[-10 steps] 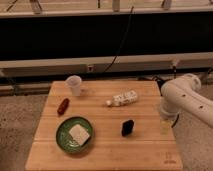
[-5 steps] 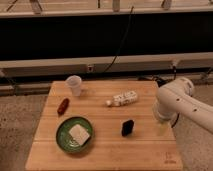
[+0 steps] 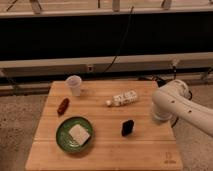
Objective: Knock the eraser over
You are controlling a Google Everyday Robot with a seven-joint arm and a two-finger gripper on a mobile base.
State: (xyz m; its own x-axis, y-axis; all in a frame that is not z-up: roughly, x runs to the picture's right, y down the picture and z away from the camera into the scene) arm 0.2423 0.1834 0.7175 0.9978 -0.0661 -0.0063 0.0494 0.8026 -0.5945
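Note:
The eraser (image 3: pixel 127 127), a small black block, stands upright on the wooden table (image 3: pixel 110 155), right of centre. My gripper (image 3: pixel 159 120) hangs at the lower end of the white arm (image 3: pixel 172 100), over the table's right edge. It is a short way to the right of the eraser and apart from it.
A clear plastic cup (image 3: pixel 74 85) stands at the back left. A reddish-brown sausage-shaped thing (image 3: pixel 63 105) lies at the left. A green plate (image 3: pixel 65 140) holds a pale square block (image 3: pixel 80 133). A white bottle (image 3: pixel 122 98) lies on its side behind the eraser.
The arm has swung left, bringing the gripper closer to the eraser. The eraser and other objects have not moved.

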